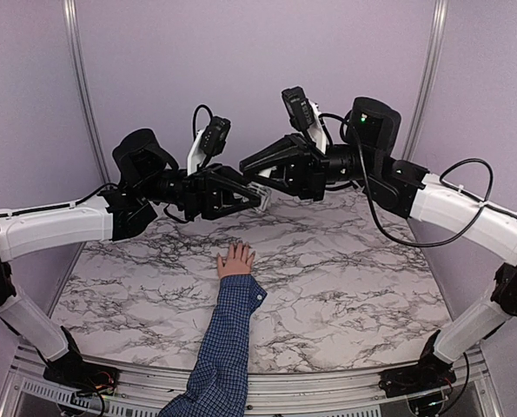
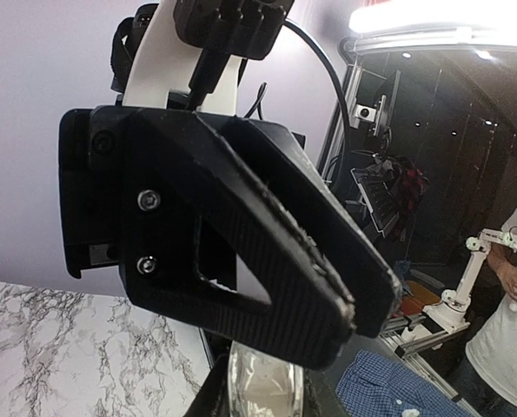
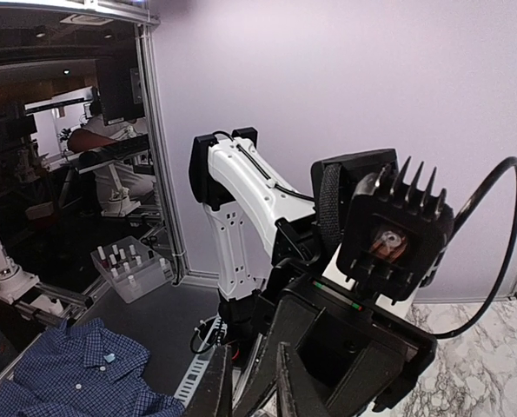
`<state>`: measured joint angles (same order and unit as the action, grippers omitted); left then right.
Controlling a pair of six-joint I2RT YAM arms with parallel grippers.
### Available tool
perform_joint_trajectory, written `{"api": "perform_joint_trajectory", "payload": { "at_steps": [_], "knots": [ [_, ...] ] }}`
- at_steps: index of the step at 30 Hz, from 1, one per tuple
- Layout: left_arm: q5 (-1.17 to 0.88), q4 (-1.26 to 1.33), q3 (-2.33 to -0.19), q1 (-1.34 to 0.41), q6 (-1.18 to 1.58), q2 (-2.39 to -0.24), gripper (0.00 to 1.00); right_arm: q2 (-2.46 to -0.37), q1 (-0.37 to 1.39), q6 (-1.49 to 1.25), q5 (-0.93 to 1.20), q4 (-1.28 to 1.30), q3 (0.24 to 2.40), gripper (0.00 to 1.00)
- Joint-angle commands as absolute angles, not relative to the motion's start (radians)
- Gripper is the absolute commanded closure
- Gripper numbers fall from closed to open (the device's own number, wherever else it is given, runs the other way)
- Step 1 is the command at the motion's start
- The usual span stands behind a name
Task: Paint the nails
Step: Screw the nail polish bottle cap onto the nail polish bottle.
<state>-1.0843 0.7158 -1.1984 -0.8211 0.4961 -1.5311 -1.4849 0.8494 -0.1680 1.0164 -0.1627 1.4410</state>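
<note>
A small light-skinned hand [image 1: 236,260] lies flat on the marble table [image 1: 354,287], fingers spread, in a blue checked sleeve [image 1: 230,339]. Its nails are too small to make out. Both arms are raised above it and their grippers meet in mid-air. My left gripper [image 1: 263,198] [image 2: 267,393] is shut on a small clear glass bottle [image 2: 262,382]. My right gripper [image 1: 251,172] [image 2: 355,314] [image 3: 251,393] is held level just over that bottle, its black fingers [image 2: 267,261] pressed together. What lies between its tips is hidden.
The left arm's wrist camera [image 3: 395,234] shows in the right wrist view. Off the table lie a blue checked shirt [image 3: 58,373] and a clear tray of polish bottles [image 3: 123,265]. A person [image 2: 510,330] stands beyond the frame. Metal posts [image 1: 77,78] edge the purple walls.
</note>
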Motion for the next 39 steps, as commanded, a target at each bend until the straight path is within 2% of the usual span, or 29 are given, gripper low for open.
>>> {"api": "perform_joint_trajectory", "payload": {
  "at_steps": [1,16,24,31,39],
  "knots": [
    [-0.993,0.766,-1.213,-0.811,0.470,-1.507,1.00,-1.491,0.863,-0.180,1.002,-0.149,1.484,0.98],
    [-0.617,0.765,-1.168,-0.806,0.266,-1.441,1.00,-1.523,0.863,-0.187,0.816,-0.030,1.553,1.00],
    [-0.182,0.762,-1.100,-0.853,0.105,-1.439,1.00,-1.558,0.877,-0.262,0.545,-0.003,1.586,1.00],
    [0.124,0.762,-1.154,-0.941,-0.060,-1.514,1.00,-1.587,0.924,-0.310,0.294,0.016,1.572,1.00],
    [0.240,0.762,-1.166,-0.982,-0.113,-1.539,1.00,-1.591,0.946,-0.306,0.127,0.041,1.577,1.00]
  ]
}}
